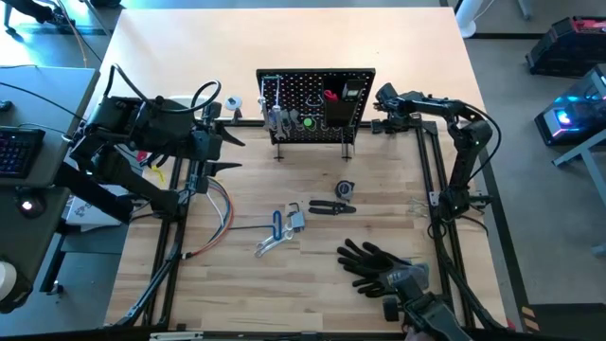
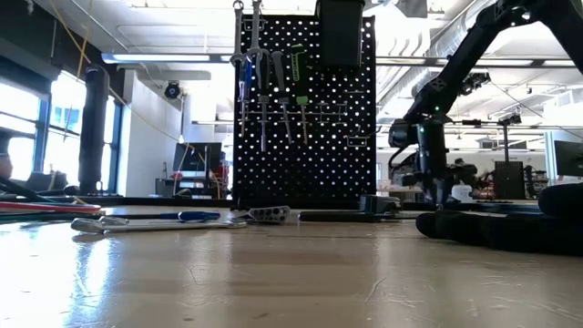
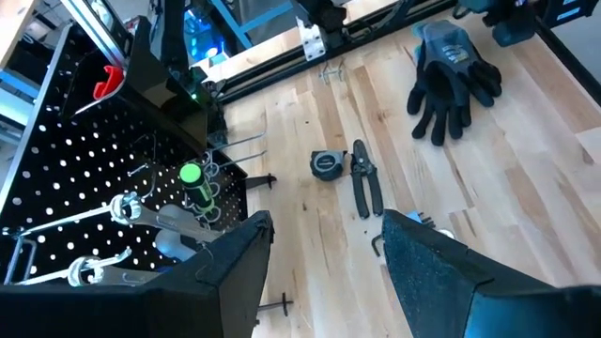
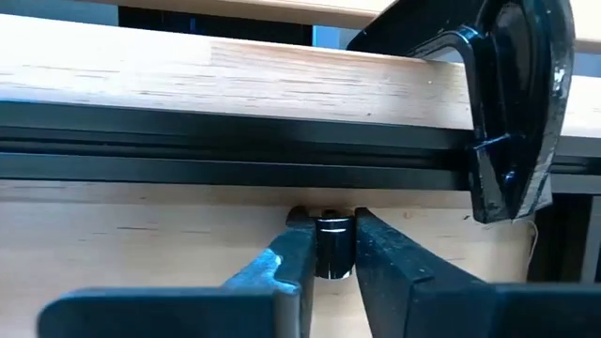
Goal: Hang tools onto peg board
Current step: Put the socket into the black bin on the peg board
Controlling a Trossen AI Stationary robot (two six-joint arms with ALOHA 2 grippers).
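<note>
The black peg board [image 1: 317,104] stands upright at the table's far middle. Silver wrenches [image 3: 122,208] and a green-handled driver [image 3: 192,178] hang on it. A blue-handled tool [image 1: 277,223], a silver wrench [image 1: 270,244] and black pliers [image 1: 331,206] lie on the table in front of it. My right gripper [image 4: 331,246] is down beside the board's right end [image 1: 383,123], shut on a small black-silver bar [image 4: 331,239]. My left gripper [image 3: 324,253] [image 1: 232,154] hovers open, high left of the board. My right gripper pinches the black-silver bar's silver-ringed end [image 4: 331,225] between its two fingertips [image 4: 293,246]. The fingers come steeply from above, close to the black rail [image 4: 235,155]. The fingers hide the rest of the bar, so whether it rests on the table cannot be told.
Black gloves [image 1: 374,260] lie near the right front, and a small tape measure [image 1: 345,189] lies by the pliers. Coloured wires [image 1: 213,223] trail at the left. Black frame rails [image 1: 431,170] run along the right, with a black clamp [image 4: 512,113] close to my right gripper.
</note>
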